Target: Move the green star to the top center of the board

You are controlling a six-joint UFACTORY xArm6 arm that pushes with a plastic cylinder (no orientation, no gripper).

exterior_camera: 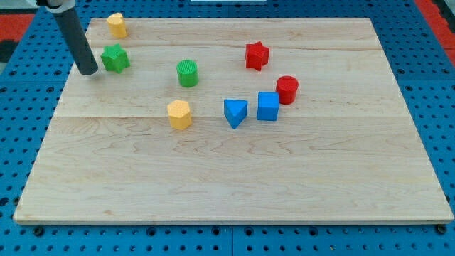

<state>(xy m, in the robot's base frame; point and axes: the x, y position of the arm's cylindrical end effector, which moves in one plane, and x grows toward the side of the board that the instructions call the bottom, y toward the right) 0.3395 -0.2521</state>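
Observation:
The green star [114, 58] lies near the board's top left. My tip [89, 71] rests on the board just left of the green star, close to it or touching it; the dark rod rises from there to the view's top left. A green cylinder [188, 73] stands to the right of the star, nearer the board's middle.
A yellow block [116, 25] sits at the top left, above the star. A yellow hexagonal block [180, 114], a blue triangle [235, 112], a blue cube [267, 106], a red cylinder [287, 89] and a red star [257, 55] lie around the middle. The wooden board [234, 178] rests on a blue perforated table.

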